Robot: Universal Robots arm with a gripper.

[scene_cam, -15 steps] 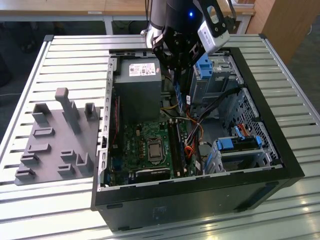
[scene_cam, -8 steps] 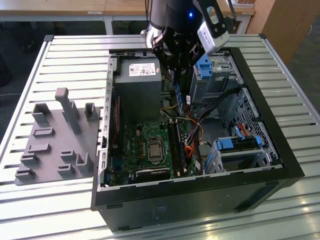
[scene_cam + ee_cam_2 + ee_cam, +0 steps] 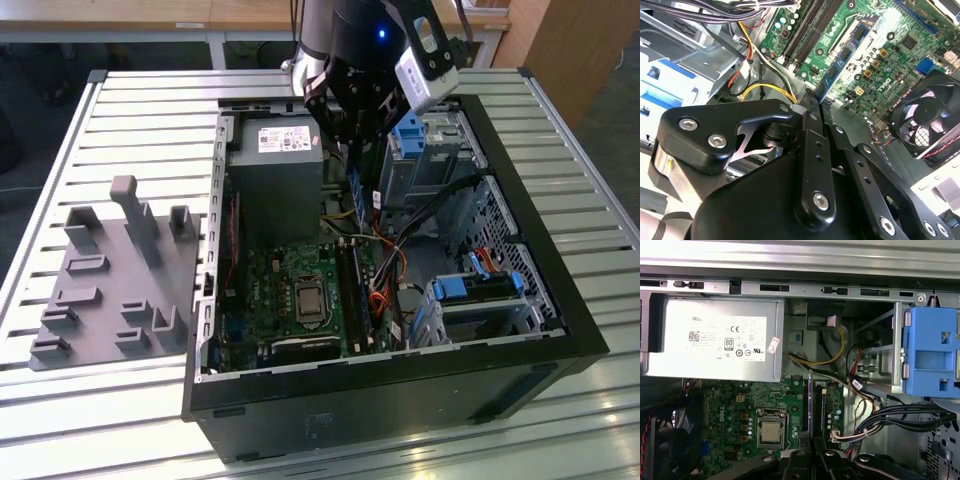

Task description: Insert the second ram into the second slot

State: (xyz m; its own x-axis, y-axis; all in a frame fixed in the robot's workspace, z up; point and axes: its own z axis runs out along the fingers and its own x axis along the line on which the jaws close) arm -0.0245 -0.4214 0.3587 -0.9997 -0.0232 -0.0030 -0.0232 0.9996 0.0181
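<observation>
Fingers clamped on second ram above motherboard; white label on power supply.

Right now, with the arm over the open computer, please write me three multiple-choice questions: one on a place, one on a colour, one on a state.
1. The grey fixture plate lies: A) at the exterior view's left of the computer case; B) inside it; C) at its right.
2. The second ram is: A) green; B) blue; C) red.
3. The second ram is: A) seated in a slot; B) flat on the table; C) held by the gripper over the motherboard.
Answers: 1 A, it lies outside the case's left wall; 2 B, its board looks blue in both wrist views; 3 C, the gripper is shut on it.
</observation>
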